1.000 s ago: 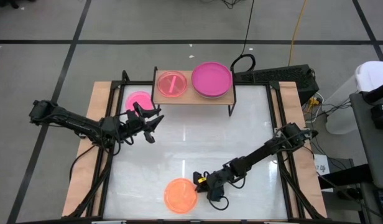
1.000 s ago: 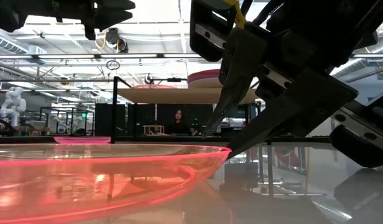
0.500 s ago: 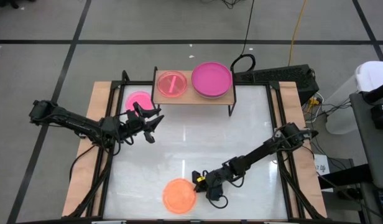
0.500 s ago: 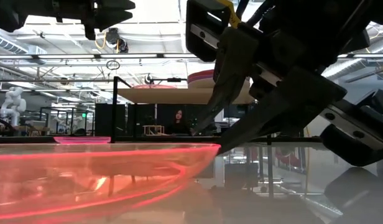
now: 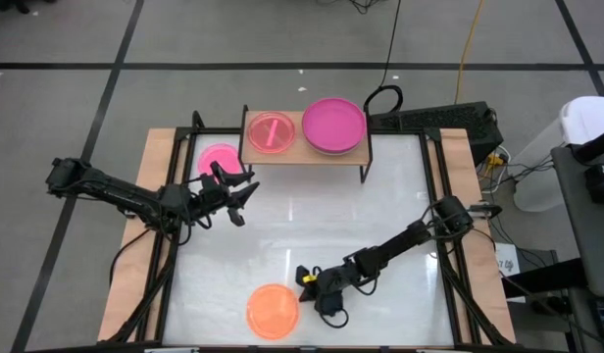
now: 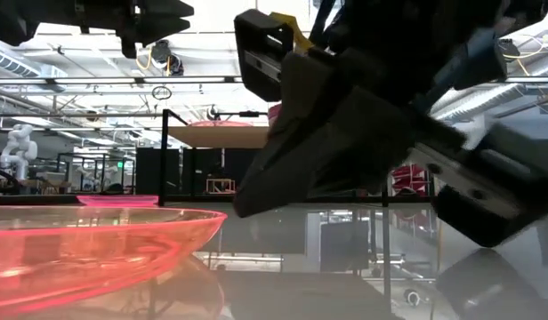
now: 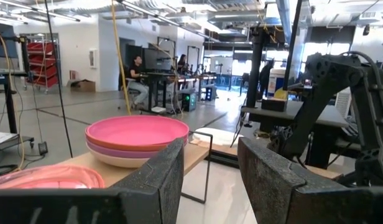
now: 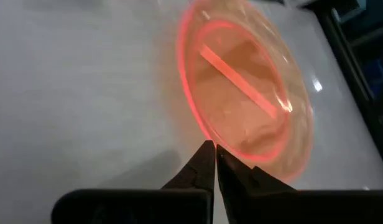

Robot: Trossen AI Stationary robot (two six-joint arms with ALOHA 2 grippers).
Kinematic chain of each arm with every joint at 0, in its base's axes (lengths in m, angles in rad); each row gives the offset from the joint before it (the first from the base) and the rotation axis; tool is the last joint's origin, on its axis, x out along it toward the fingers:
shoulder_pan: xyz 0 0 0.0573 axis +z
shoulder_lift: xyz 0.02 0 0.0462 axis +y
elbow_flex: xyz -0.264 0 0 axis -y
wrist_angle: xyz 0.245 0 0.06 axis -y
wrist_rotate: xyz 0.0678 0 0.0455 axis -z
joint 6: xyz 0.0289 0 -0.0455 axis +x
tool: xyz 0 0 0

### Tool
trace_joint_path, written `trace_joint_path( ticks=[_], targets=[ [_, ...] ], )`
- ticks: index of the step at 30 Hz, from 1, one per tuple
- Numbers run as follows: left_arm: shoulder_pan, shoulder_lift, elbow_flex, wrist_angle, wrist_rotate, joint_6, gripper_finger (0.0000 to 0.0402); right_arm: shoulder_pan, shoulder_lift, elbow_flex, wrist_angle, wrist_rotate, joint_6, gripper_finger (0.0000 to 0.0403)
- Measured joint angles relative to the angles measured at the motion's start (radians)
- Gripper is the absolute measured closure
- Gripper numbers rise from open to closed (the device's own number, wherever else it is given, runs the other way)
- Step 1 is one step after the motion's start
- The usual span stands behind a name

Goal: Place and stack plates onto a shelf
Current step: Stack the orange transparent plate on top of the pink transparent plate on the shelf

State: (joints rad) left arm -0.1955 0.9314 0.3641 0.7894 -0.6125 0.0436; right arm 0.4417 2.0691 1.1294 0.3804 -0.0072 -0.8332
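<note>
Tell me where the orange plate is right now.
The orange plate lies flat on the white tabletop near its front edge, left of centre in the high view, with the right gripper, fingers shut, just beside its rim.

A translucent orange plate [image 5: 273, 311] lay flat near the table's front edge, just beside my right gripper [image 5: 304, 286]. A pink plate [image 5: 221, 158] rested on the tabletop beside the wooden shelf [image 5: 304, 154]. The shelf carried another translucent pink plate [image 5: 271, 132] and a magenta plate [image 5: 333, 124] stacked on a paler one.
</note>
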Motion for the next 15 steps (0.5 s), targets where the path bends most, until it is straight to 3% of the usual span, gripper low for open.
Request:
trace_joint_path(
  ticks=[9,15],
  targets=[
    [0.000,0.000,0.000,-0.003,0.000,-0.001,0.0245,-0.012,-0.091,-0.005,-0.046,0.118,0.033,0.0400],
    [0.000,0.000,0.000,-0.001,0.000,-0.002,0.0245,-0.010,-0.124,-0.004,-0.079,0.115,0.056,0.0354]
  ],
)
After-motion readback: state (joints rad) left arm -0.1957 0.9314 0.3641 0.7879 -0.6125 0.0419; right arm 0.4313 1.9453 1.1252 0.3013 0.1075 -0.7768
